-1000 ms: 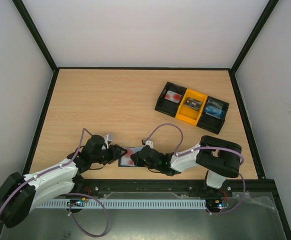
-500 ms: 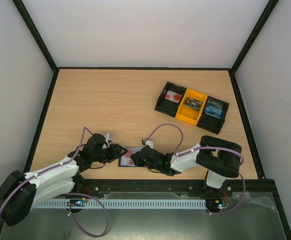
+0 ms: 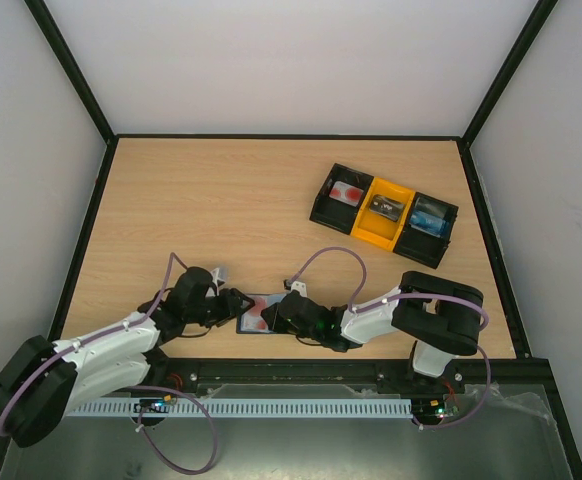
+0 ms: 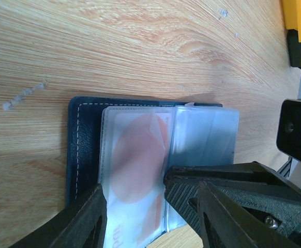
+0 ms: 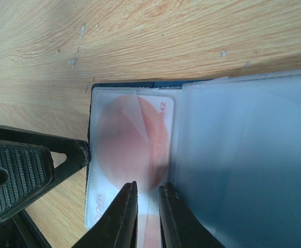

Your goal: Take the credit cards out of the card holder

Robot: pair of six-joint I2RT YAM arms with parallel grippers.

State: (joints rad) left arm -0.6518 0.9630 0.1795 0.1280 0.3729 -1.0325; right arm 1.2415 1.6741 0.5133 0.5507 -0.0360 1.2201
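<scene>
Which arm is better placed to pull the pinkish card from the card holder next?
Right, probably: the right gripper, nearly closed, sits on the pinkish card; the open left gripper straddles the card holder.

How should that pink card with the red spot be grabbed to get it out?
I'd pinch the card's edge nearest the right tool, coming in low from that side. It lies flat inside a clear sleeve, so only a thin edge offers any hold.

A dark navy card holder (image 4: 81, 155) with pale stitching and cloudy blue-grey pockets showed a pinkish-white credit card (image 4: 140, 155) with a red round spot, on a light wood-grain table (image 4: 140, 46); the tray (image 3: 371, 236) was black and yellow.
</scene>
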